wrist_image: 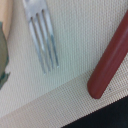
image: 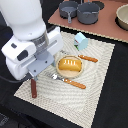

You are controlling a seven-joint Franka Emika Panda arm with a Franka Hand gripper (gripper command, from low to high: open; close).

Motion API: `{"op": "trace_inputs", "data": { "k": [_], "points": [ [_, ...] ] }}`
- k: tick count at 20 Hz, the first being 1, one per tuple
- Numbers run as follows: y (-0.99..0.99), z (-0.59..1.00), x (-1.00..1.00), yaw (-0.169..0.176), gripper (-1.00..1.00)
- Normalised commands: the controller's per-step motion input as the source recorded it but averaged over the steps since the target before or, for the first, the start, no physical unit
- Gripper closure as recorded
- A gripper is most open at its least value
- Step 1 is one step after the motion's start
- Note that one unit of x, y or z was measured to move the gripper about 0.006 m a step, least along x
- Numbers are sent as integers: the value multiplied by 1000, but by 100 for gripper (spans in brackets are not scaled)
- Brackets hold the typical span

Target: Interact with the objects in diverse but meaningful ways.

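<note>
The dark red-brown sausage lies on the woven placemat near its corner at the exterior view's left; it also shows in the wrist view. My gripper hangs well above the fork's tines, beside the sausage, and the arm's body hides its jaws. The orange-yellow bread loaf sits on a pale plate in the mat's middle. The pale blue carton stands behind it. The flat yellow box is out of view.
An orange-handled fork lies in front of the plate, its tines close to the sausage. A knife lies to the plate's right. Two grey pots and a bowl stand at the back. The mat's edge meets a dark table.
</note>
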Motion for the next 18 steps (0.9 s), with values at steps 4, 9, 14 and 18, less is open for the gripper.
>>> {"op": "trace_inputs", "data": {
  "k": [4,9,14,18],
  "points": [
    [-145,-16,-265,-134,-100],
    [-139,-33,-174,-133,-100],
    [-129,-67,0,-115,-100],
    [-95,-121,34,-29,-100]
  ]
}}
